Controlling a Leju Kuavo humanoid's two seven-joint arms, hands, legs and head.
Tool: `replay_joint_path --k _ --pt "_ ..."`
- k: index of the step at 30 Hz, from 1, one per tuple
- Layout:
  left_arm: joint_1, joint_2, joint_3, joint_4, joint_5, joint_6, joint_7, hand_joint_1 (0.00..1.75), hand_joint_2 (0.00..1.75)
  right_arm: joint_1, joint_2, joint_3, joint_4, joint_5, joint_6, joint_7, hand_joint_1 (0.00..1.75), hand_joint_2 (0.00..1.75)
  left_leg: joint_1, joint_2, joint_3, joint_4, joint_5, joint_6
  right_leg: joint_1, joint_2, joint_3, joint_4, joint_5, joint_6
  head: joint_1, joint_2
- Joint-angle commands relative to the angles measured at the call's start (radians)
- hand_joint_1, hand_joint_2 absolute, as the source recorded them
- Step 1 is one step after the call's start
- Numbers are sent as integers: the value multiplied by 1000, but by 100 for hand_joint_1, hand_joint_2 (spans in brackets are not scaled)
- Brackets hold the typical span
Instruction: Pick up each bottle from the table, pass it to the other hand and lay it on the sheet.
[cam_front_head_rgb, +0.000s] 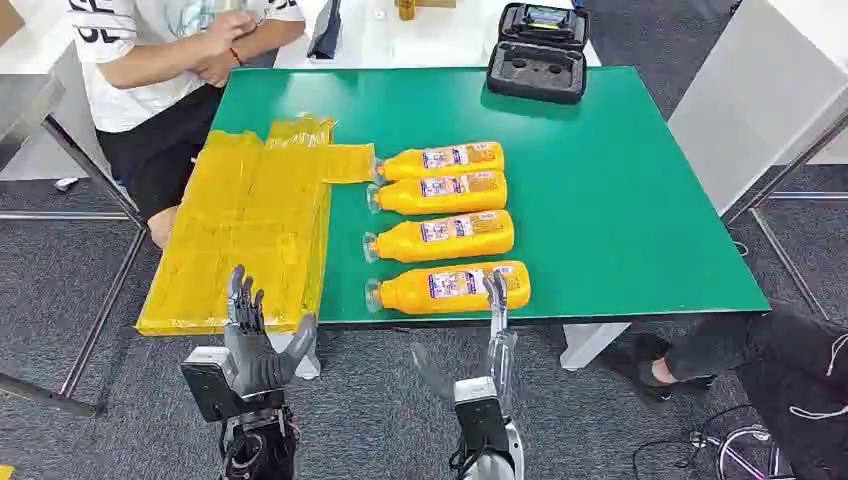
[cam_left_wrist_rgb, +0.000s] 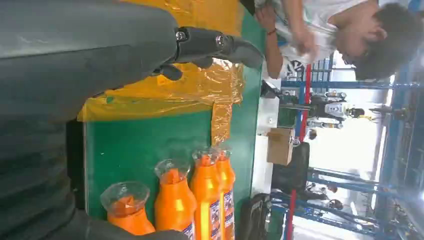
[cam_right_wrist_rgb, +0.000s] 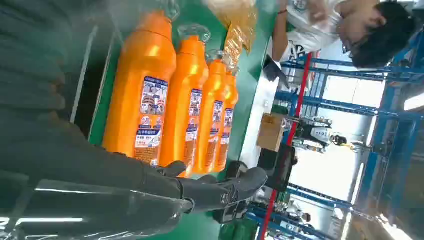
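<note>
Four orange bottles lying on their sides in a row on the green table (cam_front_head_rgb: 620, 200), caps toward the yellow sheet (cam_front_head_rgb: 245, 230), bases toward the robot's right. Nearest bottle (cam_front_head_rgb: 450, 287) close to the table's front edge, second bottle (cam_front_head_rgb: 440, 236) just behind it, third bottle (cam_front_head_rgb: 438, 192) and farthest bottle (cam_front_head_rgb: 440, 160) beyond, all near-parallel and close together. Clear caps, purple-white labels on each. Sheet spread flat over the table's left part, crinkled, one strip reaching the cap of the farthest bottle; no bottle on it.

Left hand (cam_front_head_rgb: 252, 340) raised at the table's front edge, just at the sheet's near border, fingers spread and extended, holding nothing. In the left wrist view fingers (cam_left_wrist_rgb: 220, 45) stretched out over the sheet, bottle caps lined up beside.

Right hand (cam_front_head_rgb: 495, 340) raised at the front edge, fingers straight and pointing forward, tips overlapping the base end of the nearest bottle in the head view; contact not clear. Nothing held, fingers apart. In the right wrist view fingers (cam_right_wrist_rgb: 220, 187) extended alongside the bottle bases.

Black moulded case (cam_front_head_rgb: 538, 55) open at the far edge of the table. Person in a white shirt (cam_front_head_rgb: 150, 50) seated at the far left corner, hands close together in front of the body. Another person's dark shoe (cam_front_head_rgb: 650, 365) on the floor at the right.
</note>
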Motion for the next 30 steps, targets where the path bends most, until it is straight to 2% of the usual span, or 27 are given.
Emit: replay_joint_path --k 1,3,14,15,17,19,20,23,28,30 --pt "-19 34 -1 19 -17 -14 18 0 175 24 -11 3 1 -3 2 2 0 175 0 0 3 -1 -1 -1 0 0 3 -1 -1 -1 0 0" --pt "-21 34 0 28 -15 -9 12 0 175 18 -11 -2 7 1 12 2 0 175 1 0 7 -1 -3 -2 1 -1 7 -1 -3 -2 0 0" --pt "-36 24 1 44 -8 -24 7 0 175 9 -3 -24 17 19 -3 2 0 175 1 0 4 -1 -1 -1 1 0 4 -1 -1 -1 0 0" --pt "-44 24 -1 52 -8 -28 8 0 175 8 -3 -23 20 22 -7 2 0 175 1 0 8 -2 -3 -2 1 -1 8 -2 -3 -2 0 0" --pt "-52 24 -3 64 -7 -33 8 0 175 6 -3 -23 32 35 -12 2 0 175 0 0 3 -1 -1 -1 0 -1 4 -1 -1 -1 0 0" --pt "-54 31 -7 61 -17 -33 6 0 175 -4 10 -64 97 28 71 10 0 175 1 -1 6 -1 -2 -2 1 -1 6 -2 -2 -1 0 0" --pt "-57 38 -6 57 -27 -31 10 0 175 5 6 -93 75 65 131 59 0 175 1 0 5 -2 -1 -1 1 -1 6 -2 -1 -1 0 0" --pt "-80 47 3 81 -51 -37 21 0 175 23 -8 -163 -1 178 218 117 0 175 1 -1 6 -2 -2 -2 1 -1 7 -2 -2 -1 0 0" --pt "-104 46 15 113 -56 -44 11 0 175 19 -34 -190 -76 310 274 162 0 175 0 -1 2 -1 0 -1 0 -1 3 -1 -1 -1 0 0" --pt "-109 49 11 117 -53 -52 10 0 175 -5 -56 -186 -71 320 297 176 0 175 0 -1 4 -1 -1 -1 0 -1 5 -1 -1 -1 0 0"
